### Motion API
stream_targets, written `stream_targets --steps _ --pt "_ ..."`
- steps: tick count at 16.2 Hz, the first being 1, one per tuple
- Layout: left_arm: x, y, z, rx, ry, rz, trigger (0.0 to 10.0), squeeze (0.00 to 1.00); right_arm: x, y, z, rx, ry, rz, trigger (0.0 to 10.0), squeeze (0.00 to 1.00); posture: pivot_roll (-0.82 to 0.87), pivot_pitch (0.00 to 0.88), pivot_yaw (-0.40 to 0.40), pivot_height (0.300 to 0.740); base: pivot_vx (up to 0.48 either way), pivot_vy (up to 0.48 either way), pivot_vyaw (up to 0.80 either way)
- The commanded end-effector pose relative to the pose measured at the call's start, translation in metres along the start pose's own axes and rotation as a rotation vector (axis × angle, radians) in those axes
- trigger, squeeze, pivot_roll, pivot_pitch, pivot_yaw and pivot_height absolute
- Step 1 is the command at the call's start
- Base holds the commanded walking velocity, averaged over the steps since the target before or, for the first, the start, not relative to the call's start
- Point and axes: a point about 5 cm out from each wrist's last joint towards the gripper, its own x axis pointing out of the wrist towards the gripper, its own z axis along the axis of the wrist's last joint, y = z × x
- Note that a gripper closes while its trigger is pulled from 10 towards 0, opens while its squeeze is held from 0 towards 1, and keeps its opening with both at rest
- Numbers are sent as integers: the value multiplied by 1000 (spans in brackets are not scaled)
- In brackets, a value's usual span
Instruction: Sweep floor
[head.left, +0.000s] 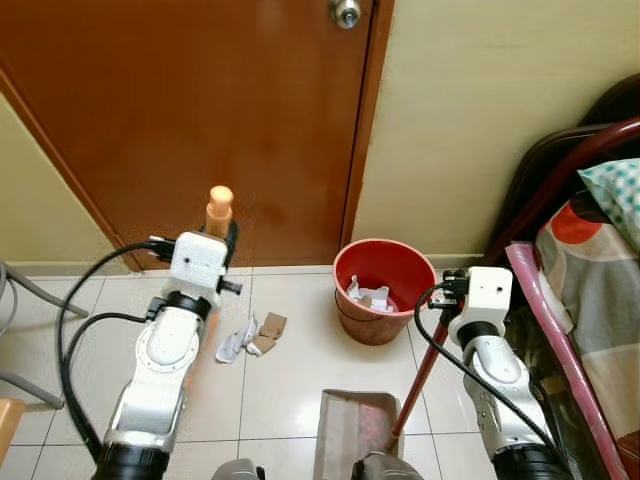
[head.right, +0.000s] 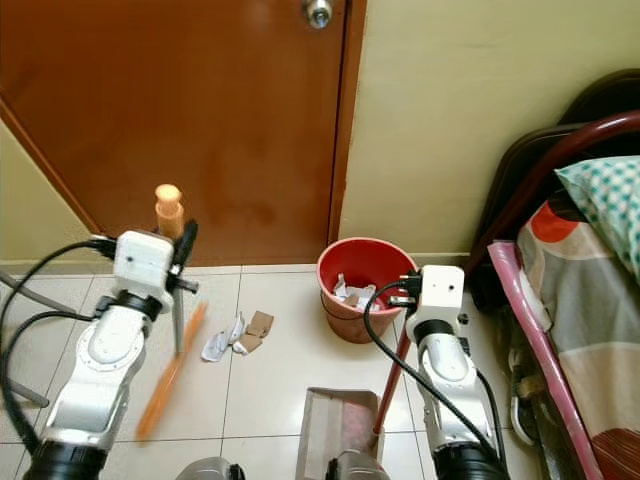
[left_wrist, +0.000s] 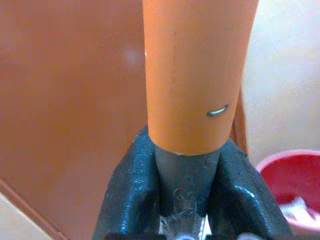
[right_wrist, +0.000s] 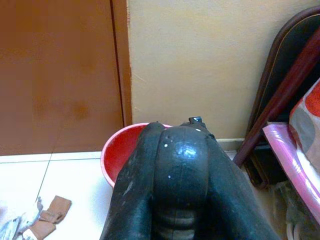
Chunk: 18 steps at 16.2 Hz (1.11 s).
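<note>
Two tools in hand: left gripper (left_wrist: 187, 170) is clamped on the broom (head.right: 170, 372), whose long axis runs down-left to the floor, and right gripper (right_wrist: 180, 170) is closed round the dustpan (head.left: 352, 432) handle. Scraps (head.left: 252, 335) lie on the tiles (head.left: 290, 380) just right of the broom, w/ the pan nearer the robot and the bin (head.left: 383, 290) by the door, so the left arm is nearer; next sweep prob. goes right, toward the pan.

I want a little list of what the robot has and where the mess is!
left gripper: jaws shut on the orange broom handle, held upright
right gripper: jaws shut on the red dustpan handle
dustpan: on the tiles near the robot's feet
rubbish: white and brown scraps on the floor between broom and bin
bin: red, by the wall, already some paper inside
door: brown, closed, behind the broom
bed: on the robot's right
</note>
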Motion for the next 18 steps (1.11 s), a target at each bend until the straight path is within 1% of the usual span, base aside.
stream_targets --steps 1,2,3,5,6,8,10,12,13,14,17,18 --pt "7 -14 14 70 -87 -116 10000 0 1 0 -1 -1 17 6 10000 0 -12 86 -14 740 0 0 0" --pt "7 -23 13 92 -85 -174 10000 0 2 0 -1 -1 17 6 10000 0 -12 86 -14 740 0 0 0" --pt "5 -34 9 91 -61 -240 10000 0 1 0 -1 0 16 5 10000 0 -23 87 -9 740 0 0 0" --pt "-2 -44 -2 142 -20 -325 10000 0 1 -1 -1 22 20 -15 10000 0 -27 93 -4 740 0 0 0" --pt "-5 -46 -5 134 -2 -349 10000 0 2 -2 -1 39 23 -25 10000 0 -27 93 -4 740 0 0 0" --pt "-14 -47 -13 146 46 -396 10000 0 5 -4 1 51 27 -34 10000 0 -23 97 -5 740 0 0 0" --pt "-34 -48 -27 162 171 -496 10000 0 9 -5 3 50 24 -36 10000 0 -23 97 -5 740 0 0 0" --pt "-47 -50 -33 152 223 -543 10000 0 12 -4 5 52 20 -42 10000 0 -7 103 -6 740 0 0 0" --pt "-50 -52 -33 153 225 -553 10000 0 13 -4 6 53 18 -45 10000 0 -7 103 -6 740 0 0 0" --pt "-53 -55 -33 128 233 -562 10000 0 15 -3 8 60 15 -49 10000 0 -3 105 -6 740 0 0 0" --pt "-46 -61 -20 63 194 -556 10000 0 20 0 10 73 10 -54 10000 0 -3 104 -6 740 0 0 0" --pt "-38 -68 -9 11 141 -570 10000 0 23 3 12 72 4 -54 10000 0 -6 102 -6 740 0 0 0"
